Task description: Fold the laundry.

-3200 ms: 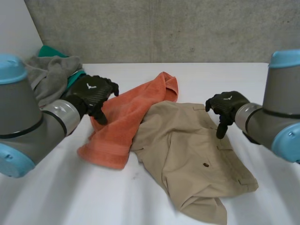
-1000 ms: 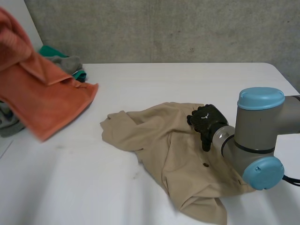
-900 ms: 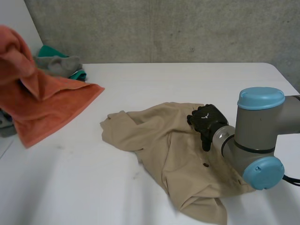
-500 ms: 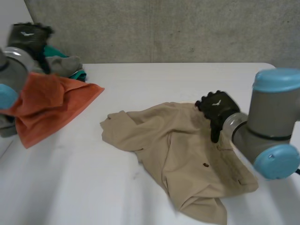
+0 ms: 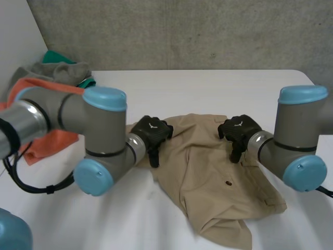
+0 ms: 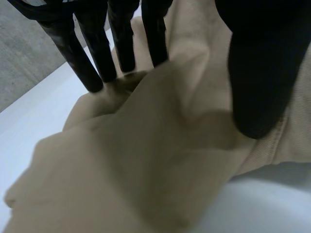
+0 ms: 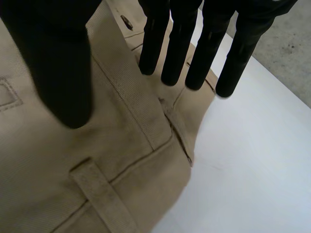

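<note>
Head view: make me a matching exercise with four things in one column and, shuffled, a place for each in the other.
Things:
1. tan garment
2. orange towel
3. grey cloth
4. right hand

Places:
A. far left corner of the table, with a green cloth
B. on the tan garment's waistband edge
C. left side of the table, nearer than the grey cloth
D. spread over the table's middle

Pairs: 1-D, 2-C, 3-A, 4-B.

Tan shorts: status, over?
Left robot hand open, fingers on crumpled edge of tan shorts. Right robot hand open at waistband. Shorts lie unfolded. Orange towel off aside.
</note>
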`<action>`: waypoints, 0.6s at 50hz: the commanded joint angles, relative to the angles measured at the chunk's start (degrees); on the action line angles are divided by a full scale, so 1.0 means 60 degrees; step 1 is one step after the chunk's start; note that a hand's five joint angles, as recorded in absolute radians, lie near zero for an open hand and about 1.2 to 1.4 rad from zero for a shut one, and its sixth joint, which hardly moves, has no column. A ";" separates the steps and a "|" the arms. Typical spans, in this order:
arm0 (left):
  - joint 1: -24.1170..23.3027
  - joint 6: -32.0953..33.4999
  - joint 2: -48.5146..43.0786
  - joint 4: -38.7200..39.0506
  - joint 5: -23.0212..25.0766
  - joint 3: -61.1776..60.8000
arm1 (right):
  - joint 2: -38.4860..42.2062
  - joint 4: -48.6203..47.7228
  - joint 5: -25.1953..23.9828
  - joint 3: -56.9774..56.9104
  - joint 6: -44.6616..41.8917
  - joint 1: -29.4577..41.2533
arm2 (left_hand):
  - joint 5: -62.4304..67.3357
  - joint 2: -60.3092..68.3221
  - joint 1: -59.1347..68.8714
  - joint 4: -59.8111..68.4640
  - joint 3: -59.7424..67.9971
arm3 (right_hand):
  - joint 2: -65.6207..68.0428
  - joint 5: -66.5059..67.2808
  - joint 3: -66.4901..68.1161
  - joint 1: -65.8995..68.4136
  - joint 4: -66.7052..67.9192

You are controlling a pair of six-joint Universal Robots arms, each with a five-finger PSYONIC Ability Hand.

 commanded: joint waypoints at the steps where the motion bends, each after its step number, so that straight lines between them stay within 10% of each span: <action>1: -0.0430 -0.0106 -0.0176 0.0226 -0.0195 0.0132 | 0.0109 -0.0269 0.0142 0.0026 -0.0007 0.0130 | 0.7888 0.7946 0.7635 0.7913 0.7947 | 0.6364 0.6346 0.6373 0.6329 0.6387; 21: 0.0975 -0.0415 0.4012 0.0870 -0.0226 -0.0235 | -0.4489 0.2994 -0.1103 -0.0279 0.1324 0.0042 | 0.9466 0.9524 0.9213 0.9491 0.9525 | 0.7729 0.7710 0.7737 0.7694 0.7751; 30: 0.1269 -0.0327 0.2683 0.0739 0.0434 0.0644 | -0.3731 0.3585 -0.1001 -0.1057 0.1473 0.0467 | 0.9466 0.9524 0.9213 0.9491 0.9525 | 0.7729 0.7710 0.7737 0.7694 0.7751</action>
